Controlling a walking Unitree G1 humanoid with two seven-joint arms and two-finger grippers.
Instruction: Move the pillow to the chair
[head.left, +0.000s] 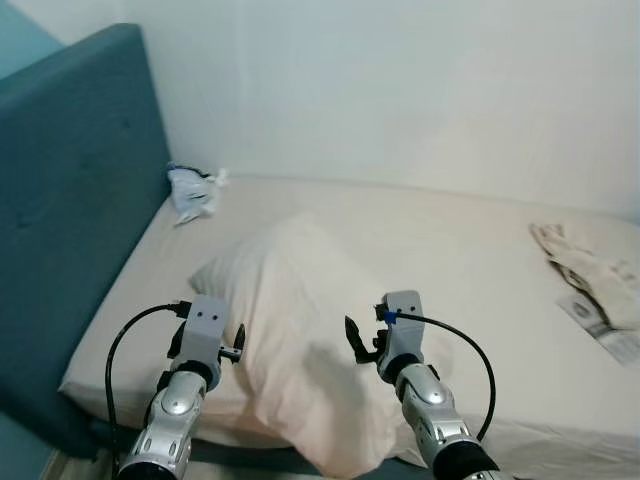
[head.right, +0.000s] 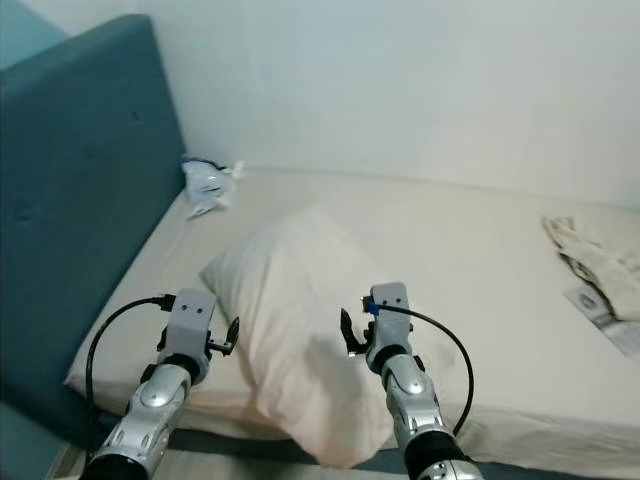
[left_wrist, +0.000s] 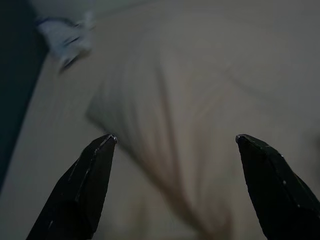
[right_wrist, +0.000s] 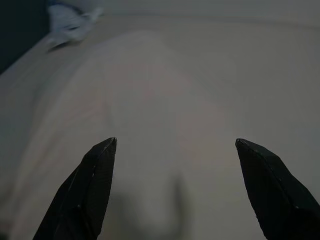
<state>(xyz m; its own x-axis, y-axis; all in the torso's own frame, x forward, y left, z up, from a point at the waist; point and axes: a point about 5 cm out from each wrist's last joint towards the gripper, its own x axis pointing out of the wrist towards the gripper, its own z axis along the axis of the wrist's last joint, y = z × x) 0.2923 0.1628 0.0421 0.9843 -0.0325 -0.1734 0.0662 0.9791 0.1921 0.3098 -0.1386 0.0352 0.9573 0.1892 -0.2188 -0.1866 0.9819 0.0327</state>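
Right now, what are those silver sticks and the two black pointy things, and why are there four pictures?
The silver sticks are a robot's arms. Two pictures come from cameras on its head, looking down at a bed. The other two come from a small camera on each wrist, and the black points there are each arm's jaws.

A cream pillow lies on the bed, its near end hanging over the edge. The left gripper and right gripper hover on either side of it, jaws open, holding nothing yet.

By the blue headboard lies a crumpled white bag. At the far right are a beige cloth and a paper. No chair shows in any picture.
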